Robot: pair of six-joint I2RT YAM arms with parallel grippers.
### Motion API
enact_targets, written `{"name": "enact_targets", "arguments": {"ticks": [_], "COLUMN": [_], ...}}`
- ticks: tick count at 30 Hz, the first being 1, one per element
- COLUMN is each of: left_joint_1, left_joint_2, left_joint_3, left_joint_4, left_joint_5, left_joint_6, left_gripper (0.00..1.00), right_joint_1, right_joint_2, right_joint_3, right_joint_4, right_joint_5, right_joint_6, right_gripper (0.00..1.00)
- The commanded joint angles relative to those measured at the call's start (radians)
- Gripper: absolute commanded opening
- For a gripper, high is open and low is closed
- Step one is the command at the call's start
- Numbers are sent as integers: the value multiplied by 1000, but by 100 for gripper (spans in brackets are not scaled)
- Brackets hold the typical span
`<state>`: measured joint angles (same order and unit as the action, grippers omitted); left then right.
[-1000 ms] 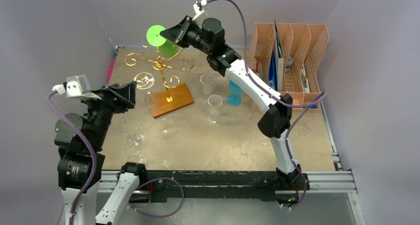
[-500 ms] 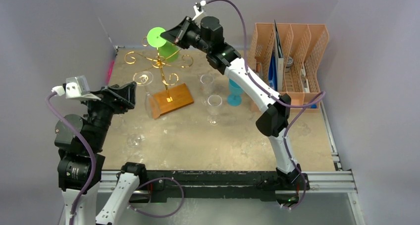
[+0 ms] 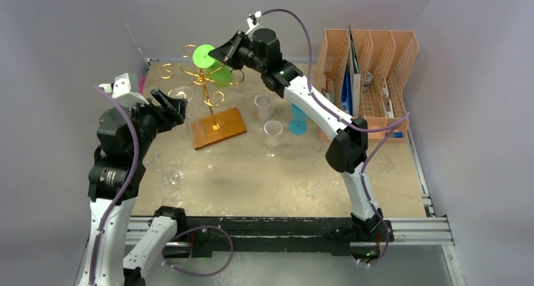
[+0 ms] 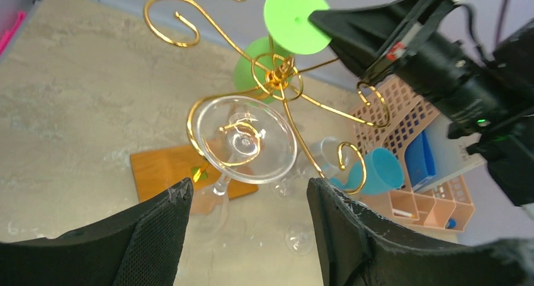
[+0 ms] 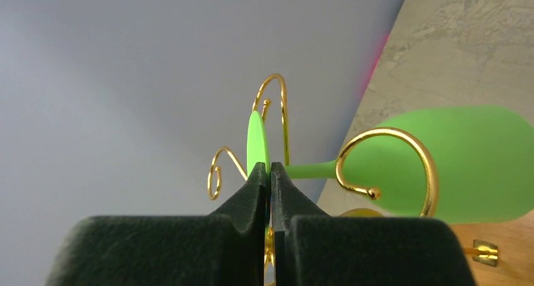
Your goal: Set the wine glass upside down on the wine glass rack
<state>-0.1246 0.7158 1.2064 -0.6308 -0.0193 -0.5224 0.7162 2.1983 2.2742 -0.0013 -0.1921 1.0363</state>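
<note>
Black-padded, the left gripper (image 3: 169,105) stands apart and empty, facing one clear glass (image 4: 244,141) hung foot-up on the single gold wine glass rack (image 3: 208,87), which has six curls. One green wine glass (image 3: 203,55) tilts foot-up among the top curls, its foot clamped by the right gripper (image 3: 221,51). Rightwards: two standing clear glasses (image 3: 263,103), one blue glass (image 3: 297,119), one orange organiser (image 3: 371,59). Since a second ago the left arm has come down toward the rack and the green glass has shifted right.

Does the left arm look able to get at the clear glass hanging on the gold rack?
Probably yes. The left gripper is open and faces the clear wine glass directly, nothing between them. The right gripper, shut on the green wine glass, is on the far side of the wine glass rack.
</note>
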Motion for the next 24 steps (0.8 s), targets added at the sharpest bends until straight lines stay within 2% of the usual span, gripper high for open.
{"name": "enact_targets", "arguments": {"ticks": [1, 8, 24], "left_joint_1": [-1, -1, -1], "left_joint_2": [6, 11, -9], "left_joint_3": [28, 20, 27], "left_joint_4": [-14, -11, -20], "left_joint_5": [9, -44, -69], "left_joint_6": [-27, -46, -29], "left_gripper": [66, 66, 66], "right_joint_1": [-4, -23, -50], "right_joint_2": [-96, -125, -173], "right_joint_3": [-19, -41, -87], "right_joint_4": [28, 5, -69], "right_joint_5": [28, 45, 39], "right_joint_6": [18, 52, 99], "right_gripper": [0, 0, 0]}}
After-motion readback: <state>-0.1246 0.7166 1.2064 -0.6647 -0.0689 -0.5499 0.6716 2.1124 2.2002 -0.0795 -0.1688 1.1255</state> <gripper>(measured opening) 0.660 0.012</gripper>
